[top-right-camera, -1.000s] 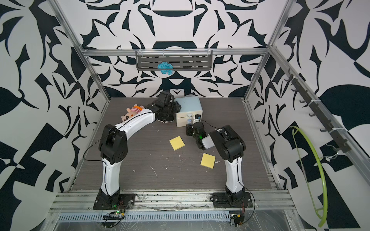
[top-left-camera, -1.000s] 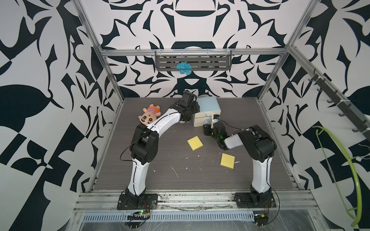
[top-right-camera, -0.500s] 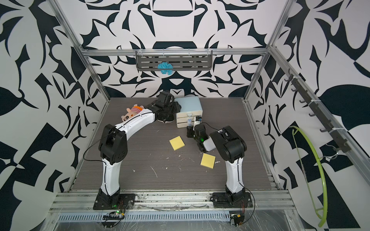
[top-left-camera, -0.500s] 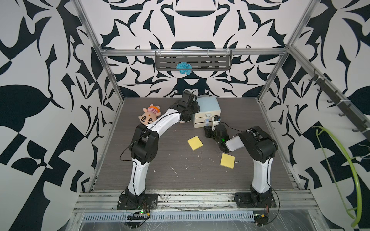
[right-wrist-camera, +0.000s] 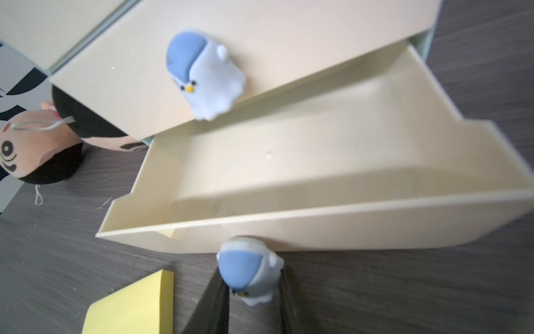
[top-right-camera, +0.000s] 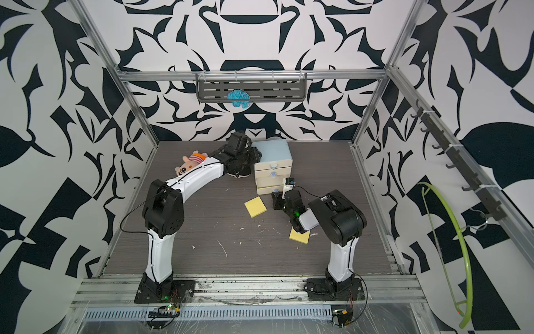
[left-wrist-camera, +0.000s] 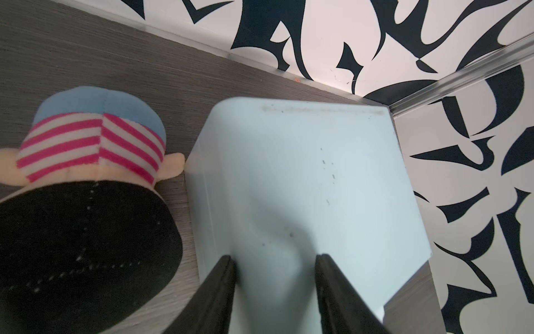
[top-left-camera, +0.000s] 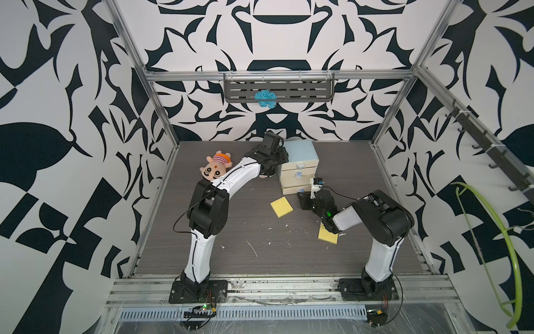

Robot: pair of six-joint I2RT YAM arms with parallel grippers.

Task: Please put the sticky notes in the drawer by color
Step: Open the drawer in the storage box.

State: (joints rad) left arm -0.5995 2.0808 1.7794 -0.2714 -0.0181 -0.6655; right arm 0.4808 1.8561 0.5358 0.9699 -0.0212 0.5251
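The drawer cabinet (top-left-camera: 300,151) (top-right-camera: 274,150) stands at the back, pale blue on top with three cream drawers. Its bottom drawer (right-wrist-camera: 289,162) is pulled out and holds nothing. My right gripper (right-wrist-camera: 254,284) (top-left-camera: 302,196) is shut on that drawer's bluish knob (right-wrist-camera: 248,271). Two yellow sticky notes lie on the floor: one (top-left-camera: 281,206) (top-right-camera: 255,206) (right-wrist-camera: 135,303) just left of the right gripper, the other (top-left-camera: 328,237) (top-right-camera: 299,235) partly under the right forearm. My left gripper (left-wrist-camera: 274,260) (top-left-camera: 278,157) rests on the cabinet's blue top (left-wrist-camera: 303,173) at its left edge, toward the front, jaws apart with nothing between them.
A plush doll (top-left-camera: 215,167) (left-wrist-camera: 92,138) (right-wrist-camera: 29,150) lies against the cabinet's left side, under the left arm. The middle drawer's knob (right-wrist-camera: 205,75) overhangs the open tray. Small white scraps litter the dark floor (top-left-camera: 254,248). A metal shelf (top-left-camera: 278,89) hangs on the back wall.
My right gripper has drawn back toward the front with the knob, and the bottom drawer has slid out with it. The left arm has stayed on the cabinet.
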